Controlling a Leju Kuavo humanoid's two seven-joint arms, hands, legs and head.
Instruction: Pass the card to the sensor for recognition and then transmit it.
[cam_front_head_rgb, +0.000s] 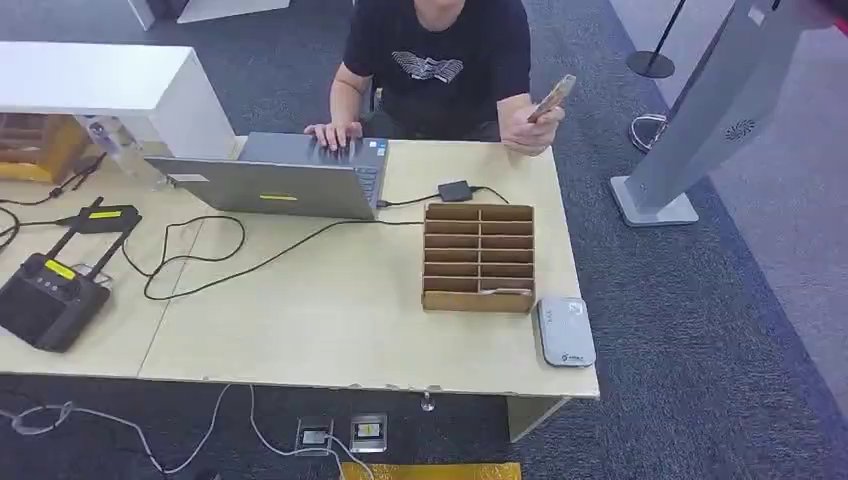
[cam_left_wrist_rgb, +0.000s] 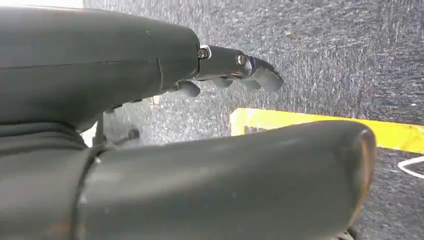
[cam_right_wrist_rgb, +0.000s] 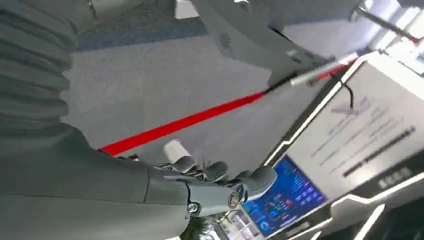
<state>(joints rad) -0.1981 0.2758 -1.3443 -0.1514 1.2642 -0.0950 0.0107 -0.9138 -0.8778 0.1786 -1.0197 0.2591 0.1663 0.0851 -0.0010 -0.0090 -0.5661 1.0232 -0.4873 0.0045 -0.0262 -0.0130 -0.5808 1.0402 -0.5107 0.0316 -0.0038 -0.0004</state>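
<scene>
While the left hand (cam_left_wrist_rgb: 235, 75) hangs over dark carpet with its fingers loosely apart and nothing in them, the right hand (cam_right_wrist_rgb: 215, 182) is also empty, fingers slightly curled but separate. The thin pale card (cam_front_head_rgb: 553, 97) is held up by a person's hand (cam_front_head_rgb: 528, 128) at the far edge of the light wooden table (cam_front_head_rgb: 330, 320). A brown slotted cardboard organiser (cam_front_head_rgb: 478, 257) stands on the table, with the white rounded sensor pad (cam_front_head_rgb: 566, 332) just beside its near right corner. An open grey laptop (cam_front_head_rgb: 290, 178) sits further left.
</scene>
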